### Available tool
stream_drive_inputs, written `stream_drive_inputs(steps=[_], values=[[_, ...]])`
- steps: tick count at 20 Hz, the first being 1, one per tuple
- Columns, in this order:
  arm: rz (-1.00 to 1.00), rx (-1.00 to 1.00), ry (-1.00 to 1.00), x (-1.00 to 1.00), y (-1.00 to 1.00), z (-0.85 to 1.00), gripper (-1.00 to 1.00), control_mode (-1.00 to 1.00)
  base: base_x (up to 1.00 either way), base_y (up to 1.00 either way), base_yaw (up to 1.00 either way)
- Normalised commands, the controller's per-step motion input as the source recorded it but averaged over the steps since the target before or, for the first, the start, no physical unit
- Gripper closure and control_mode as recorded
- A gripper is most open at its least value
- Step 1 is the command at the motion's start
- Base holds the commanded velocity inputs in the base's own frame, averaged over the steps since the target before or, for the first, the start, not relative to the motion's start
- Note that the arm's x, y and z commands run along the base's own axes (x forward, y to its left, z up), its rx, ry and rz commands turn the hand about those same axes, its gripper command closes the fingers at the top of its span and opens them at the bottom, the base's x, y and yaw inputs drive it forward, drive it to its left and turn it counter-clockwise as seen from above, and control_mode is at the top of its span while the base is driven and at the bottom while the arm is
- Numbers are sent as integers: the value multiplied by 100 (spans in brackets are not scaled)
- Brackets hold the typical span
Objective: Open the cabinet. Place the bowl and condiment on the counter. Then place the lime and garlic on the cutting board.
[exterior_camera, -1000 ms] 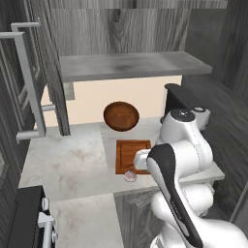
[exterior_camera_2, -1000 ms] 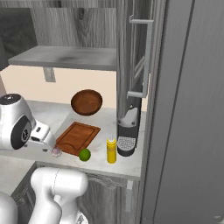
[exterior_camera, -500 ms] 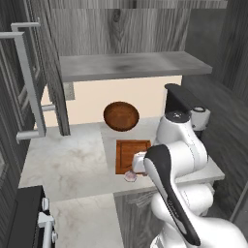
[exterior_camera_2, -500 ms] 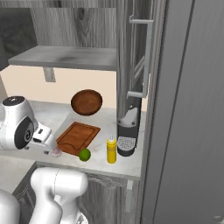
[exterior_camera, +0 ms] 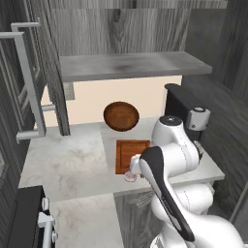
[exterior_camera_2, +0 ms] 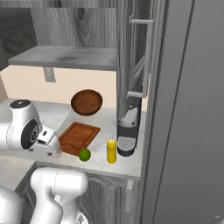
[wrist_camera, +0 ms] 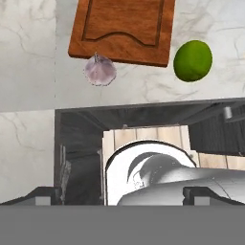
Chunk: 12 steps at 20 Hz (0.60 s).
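The gripper [exterior_camera_2: 56,151] hangs over the counter's [exterior_camera: 72,160] front edge with its fingers spread wide and nothing between them. The garlic [wrist_camera: 100,70] lies on the counter touching the board's [wrist_camera: 122,28] front edge, and the lime [wrist_camera: 192,60] lies just off the board's front corner, with the condiment [exterior_camera_2: 112,149] beside it. The bowl [exterior_camera: 121,116] leans at the counter's back, under the open cabinet's [exterior_camera: 131,65] shelf.

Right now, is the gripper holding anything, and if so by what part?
Nothing is held. The gripper is open, with the garlic and lime lying free on the counter beside the cutting board.
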Motion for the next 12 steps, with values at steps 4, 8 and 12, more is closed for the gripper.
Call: stream_drive_inputs(steps=[4, 8, 12], values=[[0, 0, 0, 16, 5, -29, -100, -100, 0, 0, 0], [0, 0, 0, 10, 11, -27, -100, -100, 0, 0, 0], [0, 0, 0, 13, 11, -24, -100, -100, 0, 0, 0]])
